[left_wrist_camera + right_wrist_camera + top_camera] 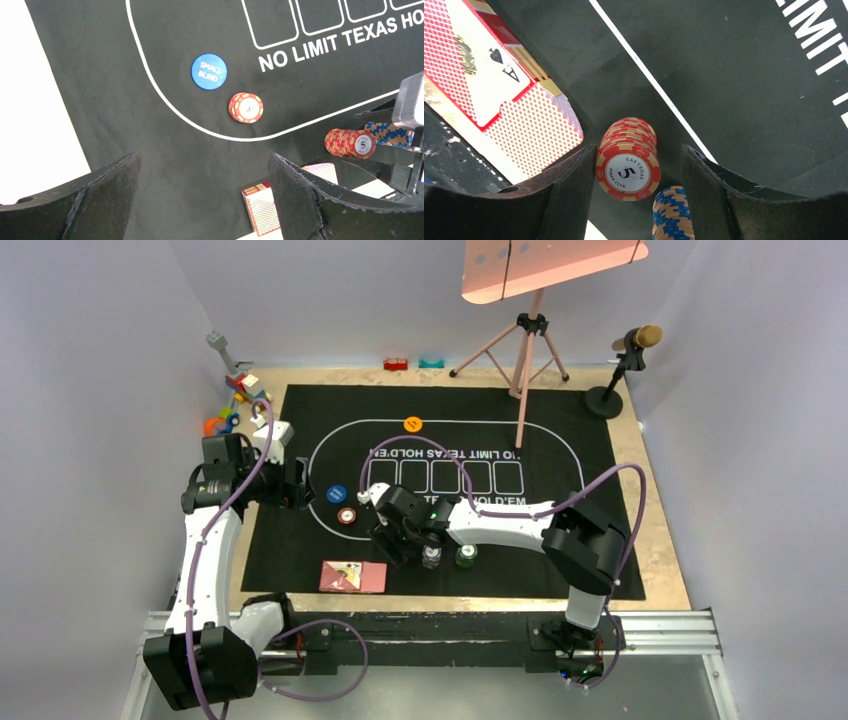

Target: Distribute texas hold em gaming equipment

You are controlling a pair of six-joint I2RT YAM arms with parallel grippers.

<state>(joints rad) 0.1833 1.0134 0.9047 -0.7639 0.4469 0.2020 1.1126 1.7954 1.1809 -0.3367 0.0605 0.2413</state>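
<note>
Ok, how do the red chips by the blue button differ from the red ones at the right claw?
The short stack beside the blue button holds few chips; the tall stack holds many. The short stack sits inside the white line; the tall stack lies outside it, within the open right claw. The tall stack's top reads 5; the short stack's is unreadable. Both are red with pale edge stripes.

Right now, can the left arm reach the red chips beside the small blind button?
Probably yes: the left gripper hangs open just short of the red chips, with only bare mat between them. The right gripper is off at the stack marked 5.
</note>
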